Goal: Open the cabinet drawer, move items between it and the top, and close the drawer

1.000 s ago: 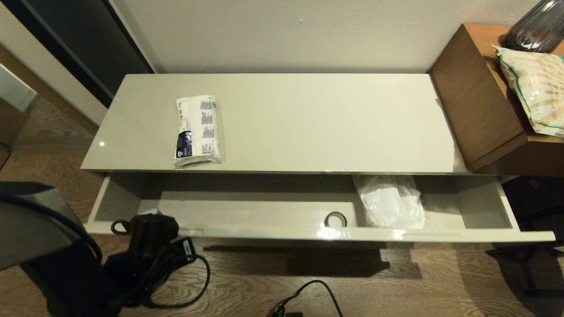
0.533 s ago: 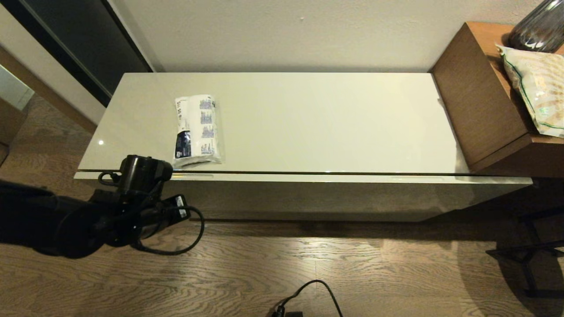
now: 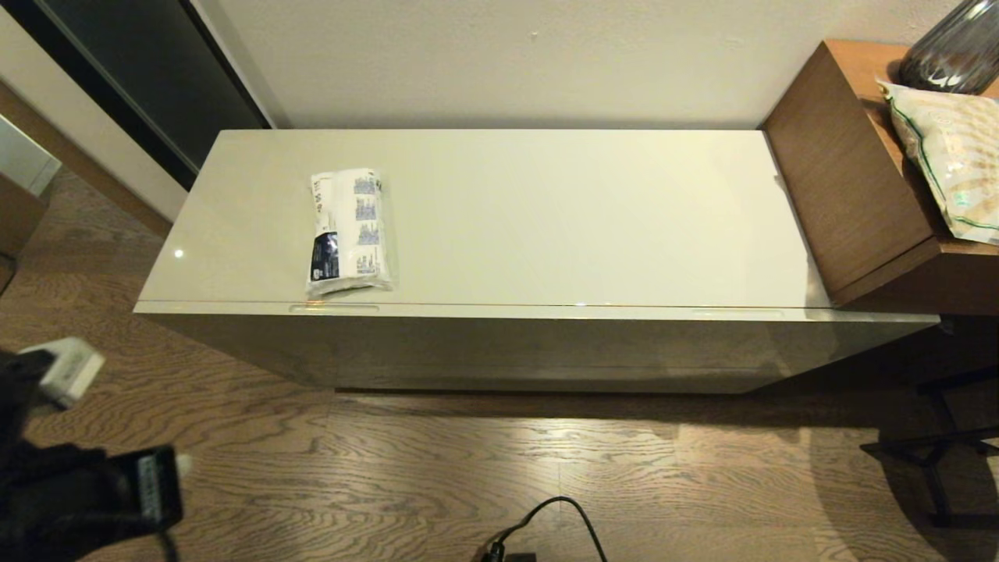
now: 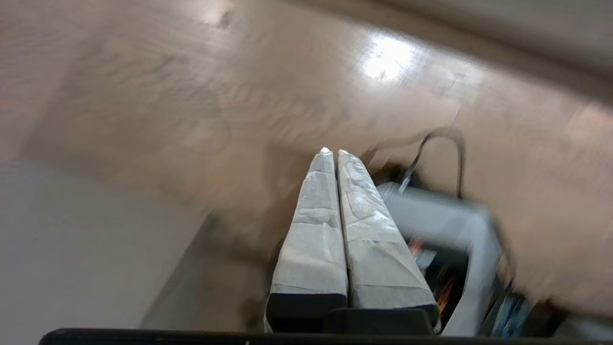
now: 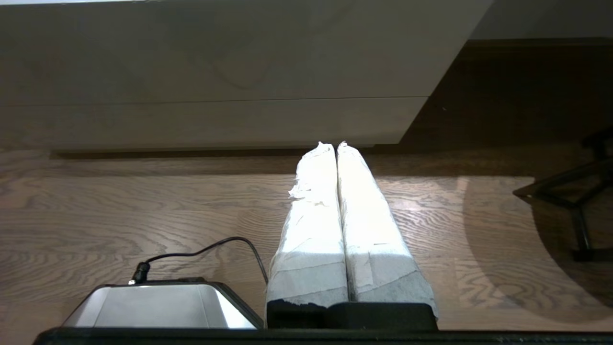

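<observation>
The cabinet drawer (image 3: 531,347) is pushed fully in, its front flush under the top (image 3: 562,211), and two handle slots show on the rim. The white pack with blue-green print (image 3: 349,231) lies on the top near its front left. The slippers are hidden. My left arm (image 3: 70,484) hangs high over the floor at the lower left, away from the cabinet; its gripper (image 4: 333,152) is shut and empty. In its wrist view my right gripper (image 5: 331,144) is shut and empty, low above the floor and facing the cabinet front (image 5: 215,67).
A brown wooden box (image 3: 851,172) adjoins the top's right end, carrying a snack bag (image 3: 948,156) and a dark vase (image 3: 952,51). A black cable (image 3: 546,523) lies on the wooden floor in front. A black metal frame (image 3: 936,460) stands at the right.
One second ago the drawer stood open, showing the slippers and a black ring. It then slid shut with my left arm at its front; that arm has since drawn back to the lower left.
</observation>
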You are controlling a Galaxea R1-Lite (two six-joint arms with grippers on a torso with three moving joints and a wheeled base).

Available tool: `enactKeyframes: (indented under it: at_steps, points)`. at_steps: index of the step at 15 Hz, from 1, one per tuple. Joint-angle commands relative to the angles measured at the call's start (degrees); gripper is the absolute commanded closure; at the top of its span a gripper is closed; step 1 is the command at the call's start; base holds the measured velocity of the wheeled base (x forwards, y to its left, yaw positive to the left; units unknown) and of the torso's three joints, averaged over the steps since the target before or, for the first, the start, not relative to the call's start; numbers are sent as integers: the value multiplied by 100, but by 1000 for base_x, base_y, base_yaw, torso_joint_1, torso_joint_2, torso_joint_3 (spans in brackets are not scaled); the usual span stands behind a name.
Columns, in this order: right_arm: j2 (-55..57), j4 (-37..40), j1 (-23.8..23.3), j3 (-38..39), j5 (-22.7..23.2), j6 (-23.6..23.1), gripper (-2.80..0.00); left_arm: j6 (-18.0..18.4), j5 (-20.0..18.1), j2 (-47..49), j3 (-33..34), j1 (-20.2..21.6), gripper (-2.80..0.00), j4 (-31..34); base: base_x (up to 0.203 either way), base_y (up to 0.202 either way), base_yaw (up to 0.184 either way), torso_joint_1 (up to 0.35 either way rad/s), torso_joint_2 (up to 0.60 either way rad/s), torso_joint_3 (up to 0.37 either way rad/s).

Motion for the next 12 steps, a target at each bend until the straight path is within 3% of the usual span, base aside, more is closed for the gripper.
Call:
enactKeyframes:
  at_steps: [1,5,7,9,10,12]
  points:
    - [3,1,-2,2,-1,-2,0,63,-12,-2033,35,259,0,1709,0,0,0,0,0,0]
    - [3,1,-2,0,-1,5,0,451,-207,-4154,-238,1111,0,4479,0,0,0,0,0,0]
    - [3,1,-2,1,-1,7,0,299,-772,-4360,-1014,1457,0,5622,0,0,0,0,0,0]
    - [3,1,-2,2,-1,0,0,625,-1215,-4411,-1247,2233,0,5989,0,0,0,0,0,0]
    - [3,1,-2,-7,-1,3,0,773,-1381,-4510,-1187,2418,0,6200,0,0,0,0,0,0]
    - [3,1,-2,2,-1,-2,0,731,-1530,-5003,-986,2319,0,6374,0,0,0,0,0,0]
